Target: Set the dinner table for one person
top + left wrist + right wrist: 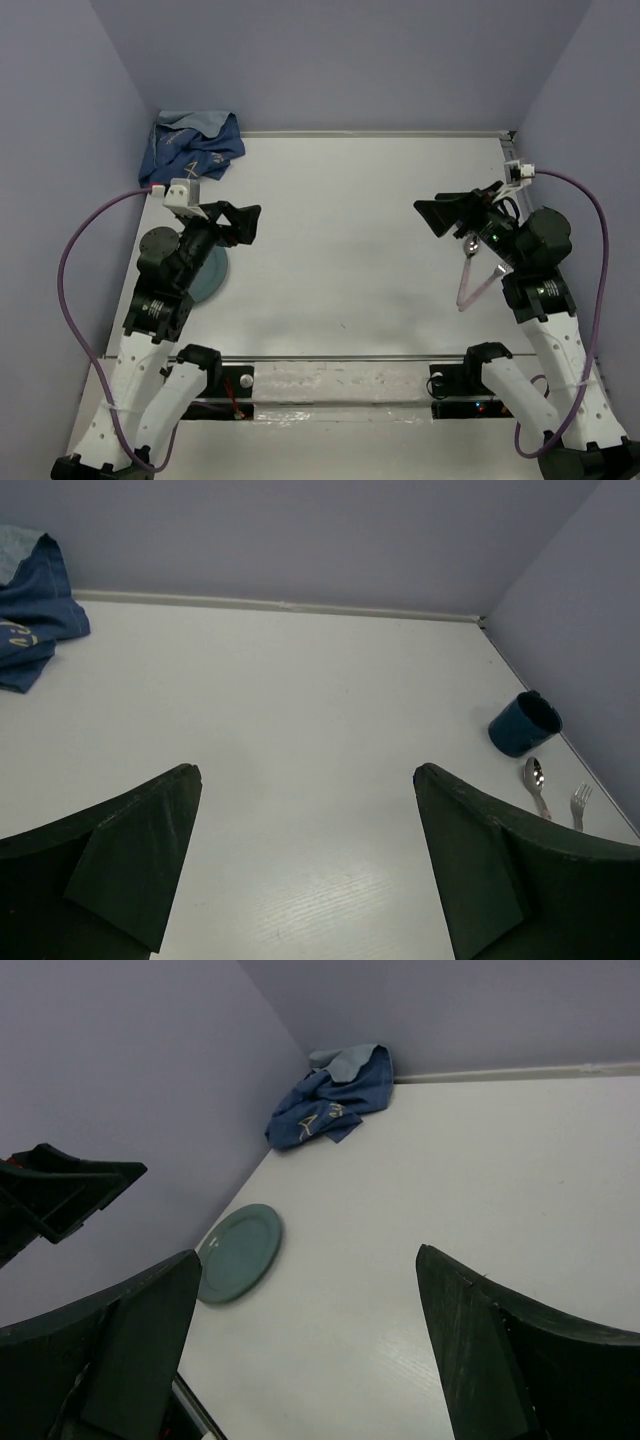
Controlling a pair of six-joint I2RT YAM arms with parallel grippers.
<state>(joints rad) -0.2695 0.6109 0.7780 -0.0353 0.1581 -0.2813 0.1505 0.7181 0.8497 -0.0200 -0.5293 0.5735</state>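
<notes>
The dinner table (pixel 340 260) is a plain white top. A teal plate (pixel 213 275) lies at its left side, partly under my left arm, and shows in the right wrist view as the plate (pixel 240 1252). At the right side stand a dark blue mug (pixel 523 723), a spoon (pixel 537 780) and a fork (pixel 579 802). From above, pink-handled cutlery (pixel 468 285) shows beside my right arm, and the mug is hidden. My left gripper (pixel 245 222) (pixel 307 772) and right gripper (pixel 435 215) (pixel 310 1253) hover open and empty, facing each other across the middle.
A crumpled dark blue cloth (pixel 195 145) (pixel 30 620) (pixel 335 1095) lies in the back left corner. Lilac walls close the table on three sides. Purple cables loop out from both arms.
</notes>
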